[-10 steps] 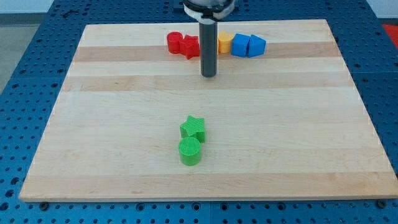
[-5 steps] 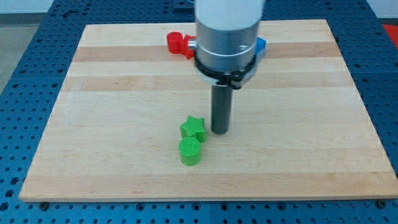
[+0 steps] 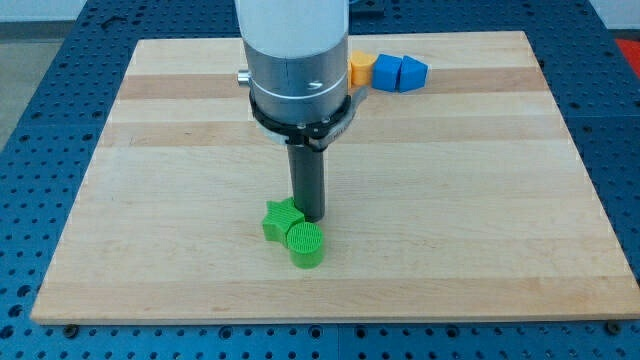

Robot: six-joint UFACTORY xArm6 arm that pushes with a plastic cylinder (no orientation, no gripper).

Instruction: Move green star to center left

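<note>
Tip [image 3: 309,216] of gripperless rod touching green star's [image 3: 280,220] right edge, lower centre of board [image 3: 480,200]; green cylinder [image 3: 306,245] touching star; yellow block [image 3: 360,69], blue blocks [image 3: 400,73] at top.

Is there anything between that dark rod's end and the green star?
Nothing: in the camera view my tip sits right against the green star, on its right side.
</note>
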